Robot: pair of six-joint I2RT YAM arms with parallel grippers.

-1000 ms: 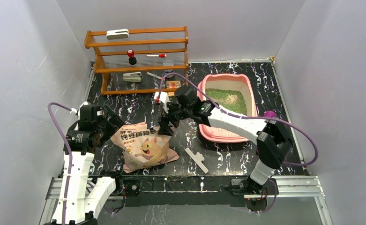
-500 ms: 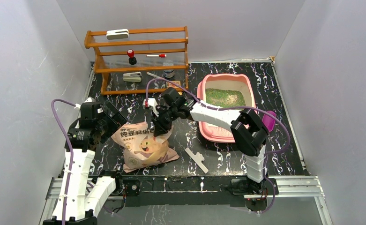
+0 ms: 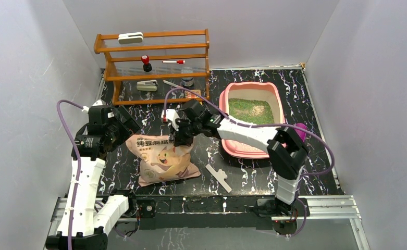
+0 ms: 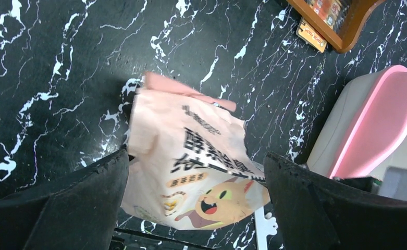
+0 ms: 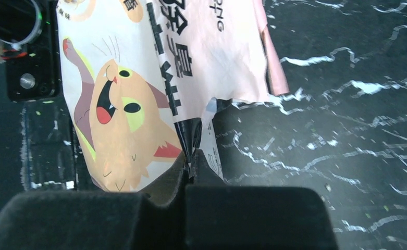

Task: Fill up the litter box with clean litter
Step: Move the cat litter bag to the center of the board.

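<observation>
Edge of soft beige cat-printed litter bag [image 3: 164, 161] is being clamped by right tool [image 5: 189, 174] — left tool [image 4: 196, 157] is being held apart.

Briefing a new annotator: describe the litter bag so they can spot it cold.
On the black marbled table, look left of the pink litter box, toward the front edge. The litter bag lies there, crumpled, its upper edge pinched by the right gripper. It is the only soft beige thing around, printed with an orange cartoon cat and dark Chinese characters.
</observation>
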